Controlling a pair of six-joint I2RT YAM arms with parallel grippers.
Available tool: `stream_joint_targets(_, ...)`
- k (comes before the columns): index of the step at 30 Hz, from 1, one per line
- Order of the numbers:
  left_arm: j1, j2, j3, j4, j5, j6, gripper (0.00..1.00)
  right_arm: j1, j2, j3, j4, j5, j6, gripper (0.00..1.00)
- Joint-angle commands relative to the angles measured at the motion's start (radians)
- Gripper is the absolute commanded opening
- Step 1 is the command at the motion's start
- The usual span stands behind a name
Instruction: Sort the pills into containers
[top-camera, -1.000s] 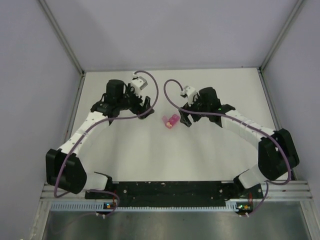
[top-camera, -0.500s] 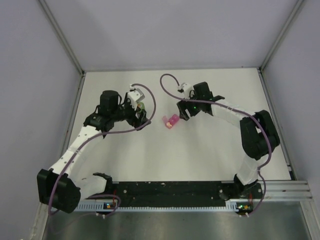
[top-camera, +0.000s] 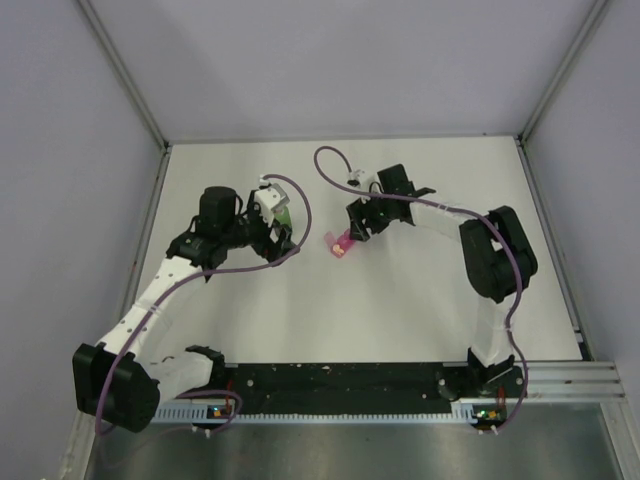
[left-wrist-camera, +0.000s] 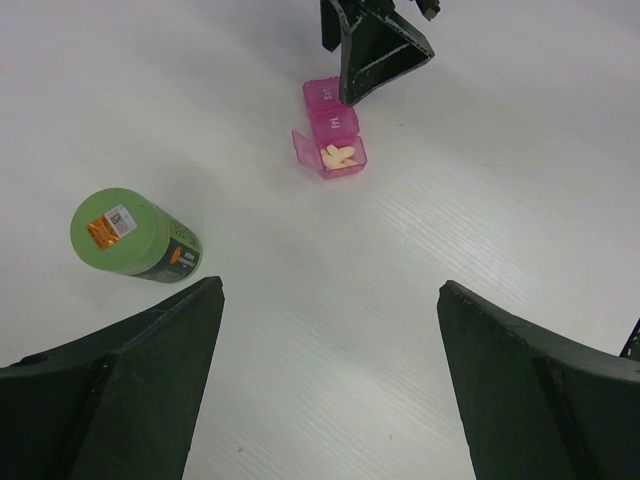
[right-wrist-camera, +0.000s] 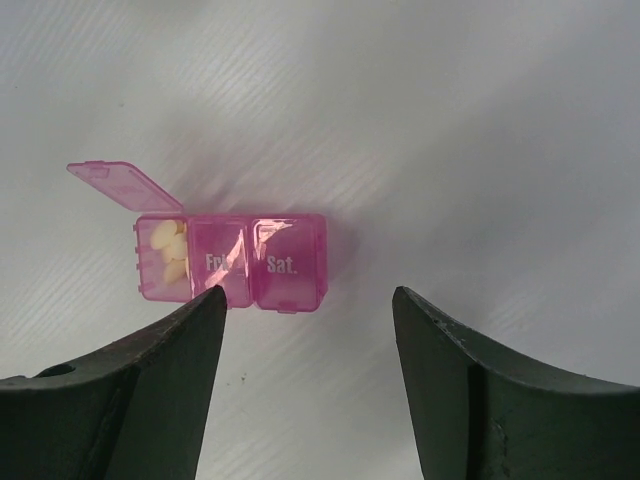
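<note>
The containers are one pink translucent pill box (top-camera: 342, 243) of three joined compartments, lying on the white table. Its end lid stands open over several pale yellow pills (right-wrist-camera: 168, 250); the "Fri." and "Sat." lids are closed. My right gripper (right-wrist-camera: 310, 293) hovers just beside the pill box (right-wrist-camera: 232, 262), open, with nothing between its fingers. In the left wrist view the box (left-wrist-camera: 333, 128) lies far ahead, with the right gripper's dark fingers (left-wrist-camera: 375, 45) at its far end. A green bottle (left-wrist-camera: 130, 236) stands upright to the left. My left gripper (left-wrist-camera: 330, 290) is wide open over bare table.
The green bottle (top-camera: 283, 214) stands right by the left wrist in the top view. Grey walls close in the table (top-camera: 420, 300) at the back and both sides. A black rail (top-camera: 340, 380) with the arm bases runs along the near edge.
My right gripper has moved left, up to the pill box, and its jaws have narrowed. The left arm has pulled back a little toward the near edge, uncovering more of the green bottle.
</note>
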Motion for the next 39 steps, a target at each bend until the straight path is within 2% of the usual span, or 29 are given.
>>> stream_joint_targets(1, 0.002, -0.022, -0.007, 0.018, -0.006, 0.016, 0.93, -0.005, 0.030, 0.051, 0.014, -0.084, 0.021, 0.65)
stream_joint_targets(12, 0.002, -0.015, -0.007, 0.018, -0.007, 0.016, 0.93, -0.005, 0.039, 0.037, 0.014, -0.186, 0.009, 0.60)
stream_joint_targets(39, 0.002, -0.012, -0.012, 0.015, -0.038, 0.024, 0.93, 0.006, -0.001, -0.049, 0.005, -0.267, 0.015, 0.56)
